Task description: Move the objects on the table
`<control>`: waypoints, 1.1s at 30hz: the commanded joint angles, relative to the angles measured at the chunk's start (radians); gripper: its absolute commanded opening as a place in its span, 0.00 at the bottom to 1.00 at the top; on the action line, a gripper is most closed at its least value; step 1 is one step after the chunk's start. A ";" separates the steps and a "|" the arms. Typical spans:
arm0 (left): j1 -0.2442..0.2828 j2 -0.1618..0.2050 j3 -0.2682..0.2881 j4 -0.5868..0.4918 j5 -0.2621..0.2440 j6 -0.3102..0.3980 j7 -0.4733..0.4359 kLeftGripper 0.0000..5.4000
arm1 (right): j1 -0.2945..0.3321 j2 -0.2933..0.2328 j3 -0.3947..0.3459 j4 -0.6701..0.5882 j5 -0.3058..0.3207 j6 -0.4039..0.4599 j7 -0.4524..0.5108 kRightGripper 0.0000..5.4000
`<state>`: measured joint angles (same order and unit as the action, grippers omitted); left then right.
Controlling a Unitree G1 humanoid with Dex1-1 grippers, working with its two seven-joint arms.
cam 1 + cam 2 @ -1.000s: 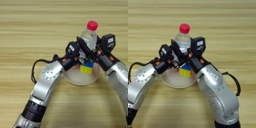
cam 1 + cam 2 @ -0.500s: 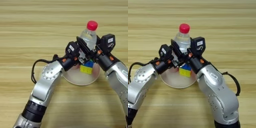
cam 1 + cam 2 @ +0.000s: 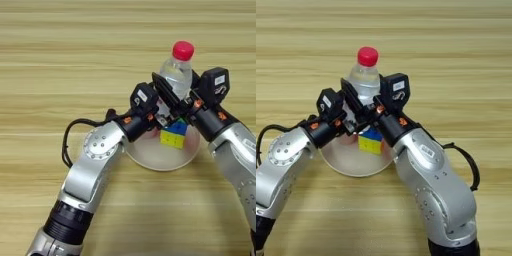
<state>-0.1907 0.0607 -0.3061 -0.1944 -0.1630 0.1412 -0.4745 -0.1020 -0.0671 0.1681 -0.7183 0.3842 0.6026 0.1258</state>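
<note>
Right gripper (image 3: 172, 100) fingers clamped on the clear bottle (image 3: 176, 75), held up above the plate. Left gripper (image 3: 157, 117) beside it over the plate; can't tell its finger state. Puzzle cube (image 3: 173, 134) on plate.

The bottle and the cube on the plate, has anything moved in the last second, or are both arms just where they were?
Nothing has visibly changed. The bottle is still held up above the plate, the puzzle cube still lies on the plate, and the left gripper and right gripper remain over the plate at the bottle, as before.
</note>
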 commanded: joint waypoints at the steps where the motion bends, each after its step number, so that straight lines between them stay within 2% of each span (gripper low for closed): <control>1: 0.002 -0.002 0.026 0.005 -0.020 -0.004 0.005 0.62 | -0.003 -0.013 0.015 0.010 -0.016 -0.010 0.009 0.74; 14: -0.002 -0.002 0.040 0.013 -0.021 -0.006 -0.003 0.59 | 0.008 -0.028 0.049 0.030 -0.050 -0.061 0.033 0.99; 19: -0.007 0.000 0.054 0.026 -0.025 -0.010 -0.002 0.58 | 0.031 -0.039 0.093 -0.012 -0.013 -0.047 0.065 1.00; 24: -0.012 0.000 0.060 0.035 -0.026 -0.015 0.002 0.58 | 0.063 -0.027 0.103 -0.071 0.092 -0.018 0.091 1.00; 30: -0.014 0.001 0.063 0.045 -0.027 -0.023 0.001 0.58 | 0.048 -0.022 0.094 -0.107 0.113 -0.060 0.087 1.00; 33: -0.015 0.003 0.066 0.049 -0.029 -0.025 0.000 0.58 | 0.036 -0.025 0.090 -0.118 0.087 -0.091 0.079 1.00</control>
<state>-0.1832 0.0632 -0.2212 -0.1675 -0.2042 0.0994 -0.4723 -0.0231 -0.1069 0.2263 -0.7732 0.4433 0.5563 0.1675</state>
